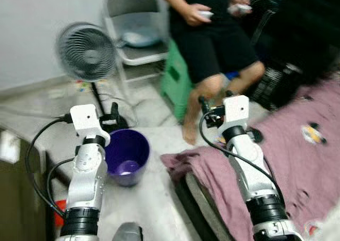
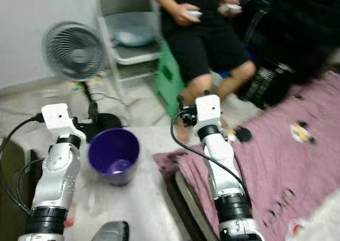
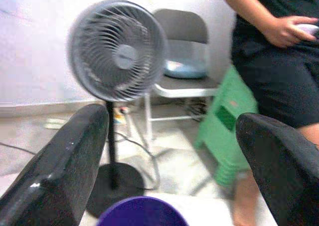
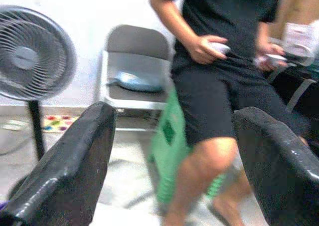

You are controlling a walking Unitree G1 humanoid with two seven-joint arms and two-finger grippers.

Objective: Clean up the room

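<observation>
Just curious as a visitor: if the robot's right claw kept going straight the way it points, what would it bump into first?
Probably the seated person's bare leg, beside the green stool; depth is unclear.

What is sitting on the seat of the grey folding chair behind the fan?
A pale blue, cushion-like thing lies on the seat of the folding chair. Blur hides what it is. The fan covers none of the seat.

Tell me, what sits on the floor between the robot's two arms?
A purple bucket stands there, close to the left gripper; toward the right gripper lies the pink blanket's edge. The left eye view shows both.
</observation>
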